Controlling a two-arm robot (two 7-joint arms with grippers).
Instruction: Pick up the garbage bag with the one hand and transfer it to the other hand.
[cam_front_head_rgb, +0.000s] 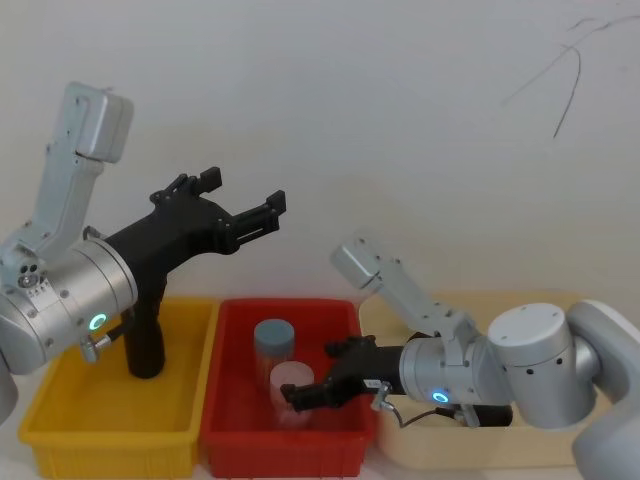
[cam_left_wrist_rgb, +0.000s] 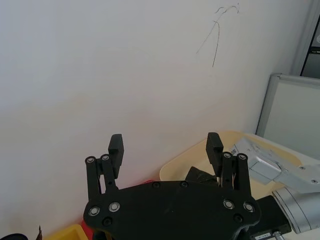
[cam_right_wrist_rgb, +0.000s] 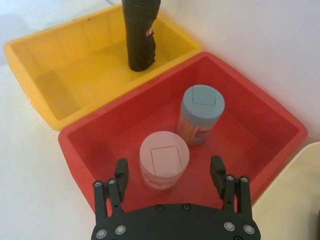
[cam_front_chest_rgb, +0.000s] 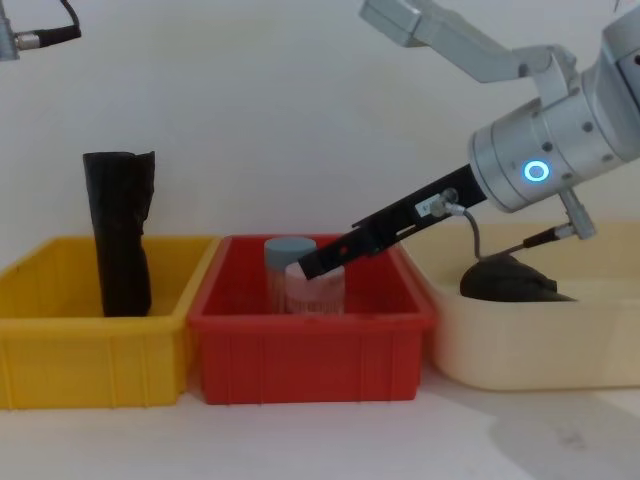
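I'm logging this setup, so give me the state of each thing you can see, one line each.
Garbage bag: upright in the yellow bin, not held.
Black object: lying in the cream tub.
Blue-lidded jar: upright, lid on, in the red bin.
Pink-lidded jar: upright, lid on, in the red bin.
Left gripper: raised, fingers open, empty.
Right gripper: over the red bin, fingers open, empty.

Robot test bench in a lab

Bare white wall (cam_front_head_rgb: 400, 120) at twelve o'clock; yellow bin (cam_front_head_rgb: 60, 420), red bin (cam_front_head_rgb: 230, 445), cream tray (cam_front_chest_rgb: 520, 350) lined on a white table (cam_front_chest_rgb: 300, 440).
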